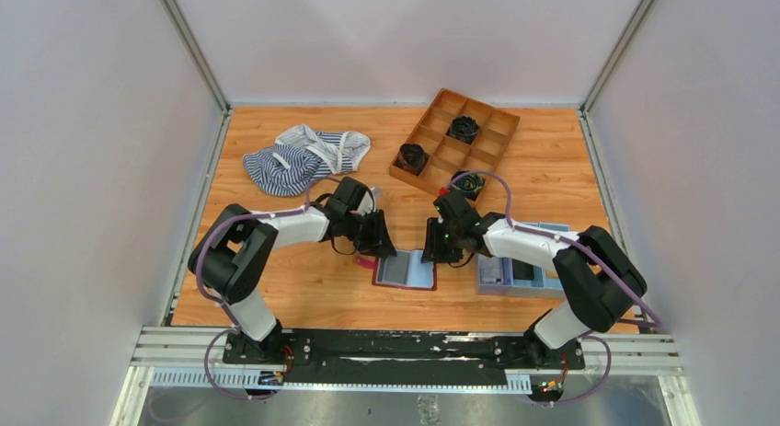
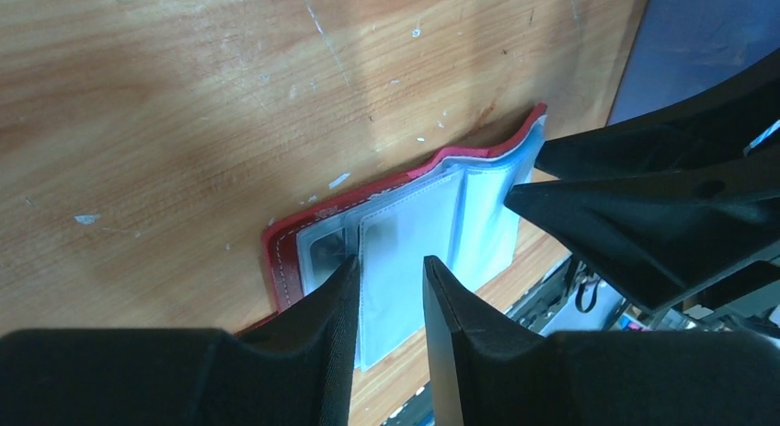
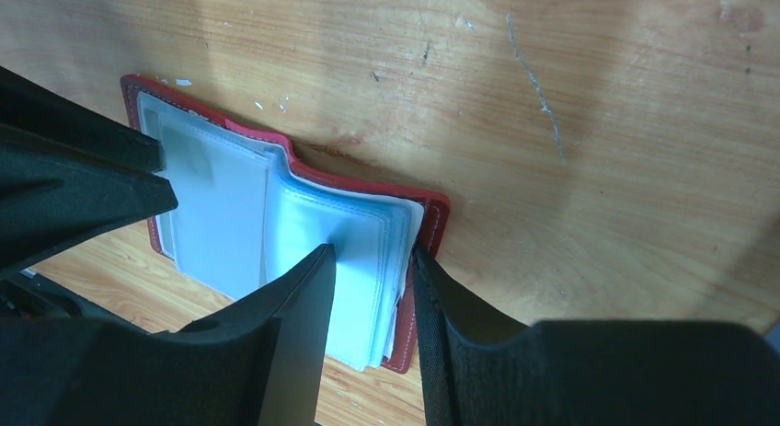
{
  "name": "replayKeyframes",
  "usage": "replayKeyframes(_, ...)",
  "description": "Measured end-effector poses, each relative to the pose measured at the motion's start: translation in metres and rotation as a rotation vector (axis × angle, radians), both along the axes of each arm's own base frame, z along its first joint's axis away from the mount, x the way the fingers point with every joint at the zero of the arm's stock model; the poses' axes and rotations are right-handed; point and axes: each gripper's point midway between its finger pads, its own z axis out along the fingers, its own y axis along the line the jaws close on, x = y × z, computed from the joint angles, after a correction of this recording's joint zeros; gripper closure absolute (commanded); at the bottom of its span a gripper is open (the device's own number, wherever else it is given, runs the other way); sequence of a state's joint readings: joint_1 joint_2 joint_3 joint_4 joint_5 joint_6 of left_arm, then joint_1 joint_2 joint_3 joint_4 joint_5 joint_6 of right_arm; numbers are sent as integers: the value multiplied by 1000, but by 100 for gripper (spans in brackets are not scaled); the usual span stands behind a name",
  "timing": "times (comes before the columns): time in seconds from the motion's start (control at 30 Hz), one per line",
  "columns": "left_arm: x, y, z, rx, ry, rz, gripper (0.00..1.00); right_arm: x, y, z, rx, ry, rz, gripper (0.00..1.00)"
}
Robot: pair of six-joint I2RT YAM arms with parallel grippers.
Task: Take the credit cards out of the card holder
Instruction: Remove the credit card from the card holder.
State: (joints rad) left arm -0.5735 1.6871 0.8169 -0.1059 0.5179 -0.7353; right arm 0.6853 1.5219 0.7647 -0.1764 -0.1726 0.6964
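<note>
The maroon card holder [image 1: 405, 271] lies open on the wooden table, its pale blue-grey pockets facing up. My left gripper [image 1: 384, 249] is open, its tips resting on the left page [image 2: 388, 265]. A dark card shows dimly inside the left pocket [image 2: 324, 251]. My right gripper [image 1: 434, 253] is open and straddles the right edge of the pocket stack [image 3: 372, 256]. One of its fingers rests on the pockets and the other stands by the red cover [image 3: 440, 214]. No card is out between either pair of fingers.
A light-blue tray [image 1: 520, 279] with flat dark and pale things sits right of the holder, under my right arm. A wooden compartment box [image 1: 455, 141] with black coils [image 1: 463, 128] stands at the back. A striped cloth [image 1: 303, 155] lies back left.
</note>
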Motion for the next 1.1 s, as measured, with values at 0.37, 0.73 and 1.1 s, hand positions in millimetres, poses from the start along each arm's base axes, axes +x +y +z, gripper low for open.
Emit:
replayKeyframes(0.37,-26,-38,44,-168,-1,-97,68,6,10,1,46,-12,-8,59)
replayKeyframes(0.73,-32,-44,41,-166,15,-120,68,0,-38,24,-3,-63,-104,57)
replayKeyframes(1.1,-19,-41,44,-91,-31,-108,67,-1,-39,58,52,-132,-74,57)
